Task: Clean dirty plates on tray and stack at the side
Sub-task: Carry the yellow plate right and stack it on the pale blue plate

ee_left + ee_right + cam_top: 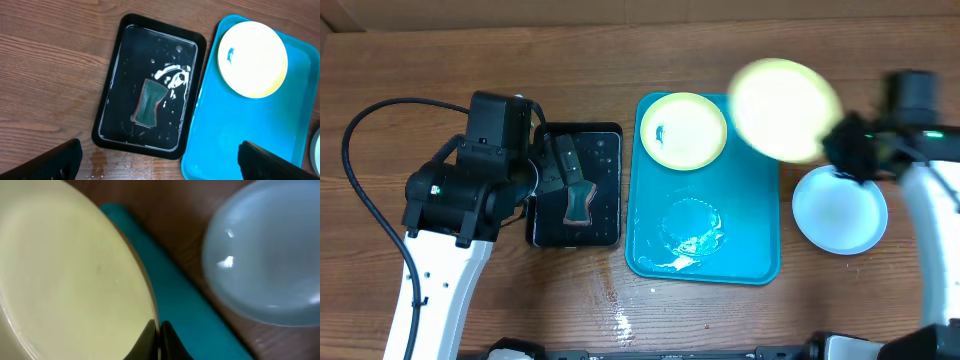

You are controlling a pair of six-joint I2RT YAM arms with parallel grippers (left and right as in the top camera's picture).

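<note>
My right jaws are pinched shut on the rim of a plate (70, 275). It spreads away from them to my left, held up over the far right corner of the tray (750, 220). A pale plate (840, 210) rests on the desk (570, 300) just beside the tray's right edge, nearer me than the jaws, so I judge that spot is mine to reach. Another plate (682, 130), blue-smudged, sits in the tray's far left corner. My left jaws hang wide over the sponge (149, 102).
</note>
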